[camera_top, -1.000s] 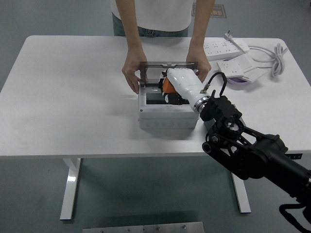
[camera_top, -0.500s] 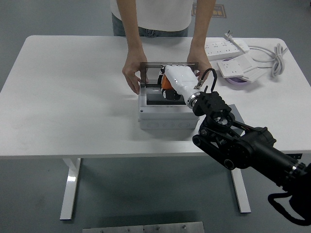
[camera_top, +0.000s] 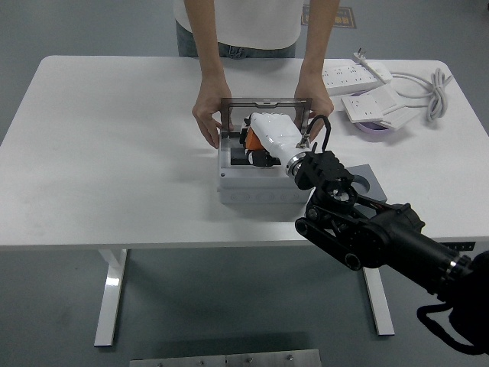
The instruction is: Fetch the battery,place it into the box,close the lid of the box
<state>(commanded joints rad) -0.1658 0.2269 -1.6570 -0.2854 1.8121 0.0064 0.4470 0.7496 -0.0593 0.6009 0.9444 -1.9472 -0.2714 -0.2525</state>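
A white box [camera_top: 256,186] stands at the table's middle with its clear, dark-framed lid [camera_top: 263,102] raised upright at the back. My right hand [camera_top: 258,145], white with a black arm, reaches over the open box and is shut on an orange and black battery [camera_top: 252,144], holding it inside the box's opening. A person at the far side holds the box and lid with both hands, one hand [camera_top: 205,117] at the left and the other hand [camera_top: 315,101] at the right. My left hand is out of view.
A white power strip [camera_top: 353,74] and a second white power strip [camera_top: 376,105] with a grey cable [camera_top: 435,93] lie at the back right, by a purple object [camera_top: 376,131]. A grey pad [camera_top: 372,183] lies right of the box, partly behind my arm.
My right hand has moved left and a little farther over the box with the battery. The arm has swung leftward. The person's hands have stayed on the box.
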